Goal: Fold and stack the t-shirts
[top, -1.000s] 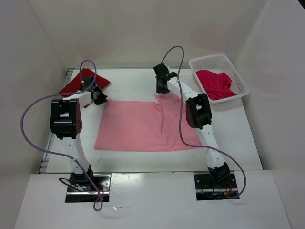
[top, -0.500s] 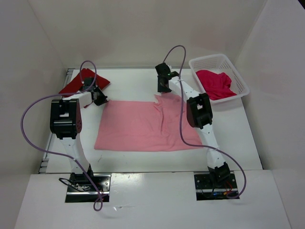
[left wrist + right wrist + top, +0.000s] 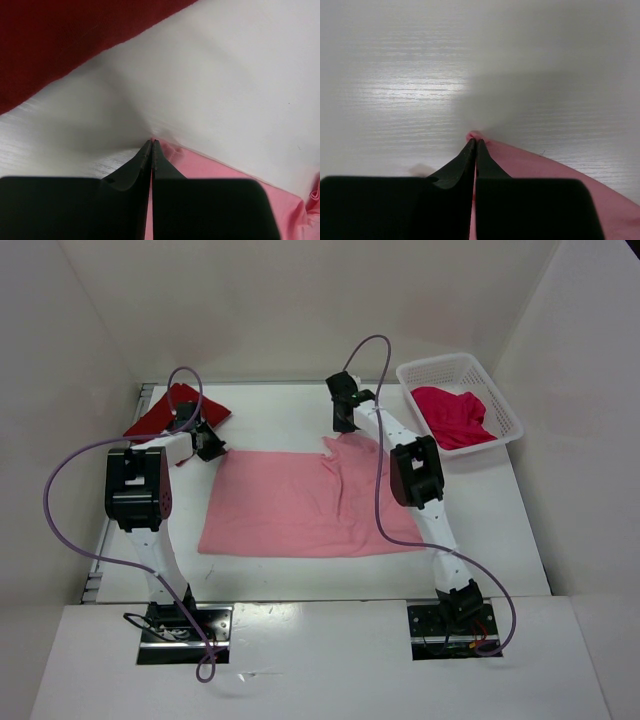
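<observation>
A light pink t-shirt (image 3: 300, 502) lies spread flat on the table's middle. My left gripper (image 3: 213, 451) is shut on its far left corner (image 3: 172, 155). At the far right part of the shirt's back edge, my right gripper (image 3: 345, 430) is shut on a pinch of pink cloth (image 3: 530, 165), which peeks out at the fingertips. A dark red t-shirt (image 3: 165, 415) lies folded at the far left, behind the left gripper, and fills the upper left of the left wrist view (image 3: 60, 40). The magenta-crimson t-shirt (image 3: 450, 415) sits crumpled in the basket.
The white lattice basket (image 3: 502, 400) stands at the far right corner of the table. White walls close in the back and both sides. Purple cables loop above both arms.
My right gripper has closed on the pink shirt's back edge; a moment ago its jaws stood apart there. The left gripper has kept its grip and place.
</observation>
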`<state>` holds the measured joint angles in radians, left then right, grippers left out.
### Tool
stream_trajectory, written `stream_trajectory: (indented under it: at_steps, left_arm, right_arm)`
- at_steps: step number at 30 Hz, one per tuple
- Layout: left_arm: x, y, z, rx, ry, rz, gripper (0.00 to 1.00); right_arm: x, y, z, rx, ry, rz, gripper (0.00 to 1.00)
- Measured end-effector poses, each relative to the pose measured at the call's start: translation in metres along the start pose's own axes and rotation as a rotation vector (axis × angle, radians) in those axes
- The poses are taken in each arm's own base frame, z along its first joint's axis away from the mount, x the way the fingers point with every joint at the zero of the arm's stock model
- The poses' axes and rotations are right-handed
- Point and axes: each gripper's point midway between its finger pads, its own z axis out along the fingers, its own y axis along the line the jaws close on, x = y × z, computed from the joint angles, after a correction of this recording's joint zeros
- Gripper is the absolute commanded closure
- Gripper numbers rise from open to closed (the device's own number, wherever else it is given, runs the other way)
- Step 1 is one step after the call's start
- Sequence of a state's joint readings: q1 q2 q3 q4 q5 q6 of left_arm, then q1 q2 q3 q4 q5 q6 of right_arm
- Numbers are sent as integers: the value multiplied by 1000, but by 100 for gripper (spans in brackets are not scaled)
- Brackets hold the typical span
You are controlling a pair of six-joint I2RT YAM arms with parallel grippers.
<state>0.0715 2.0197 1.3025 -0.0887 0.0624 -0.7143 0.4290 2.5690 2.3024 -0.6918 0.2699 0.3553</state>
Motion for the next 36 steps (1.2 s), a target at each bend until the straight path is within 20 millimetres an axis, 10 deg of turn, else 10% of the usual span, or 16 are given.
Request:
stream_trajectory:
  at_steps: [7, 19, 36]
  left_arm:
    - [1, 0, -3, 4, -1, 1, 96]
    - [-2, -8, -61, 50, -70, 12, 96]
    - [5, 35, -127, 48, -117, -63, 97]
  right_arm:
    - [4, -3, -13, -34, 25, 22, 100]
    - [20, -81, -124, -88, -1, 212, 100]
    - [121, -124, -216, -133, 32, 434, 100]
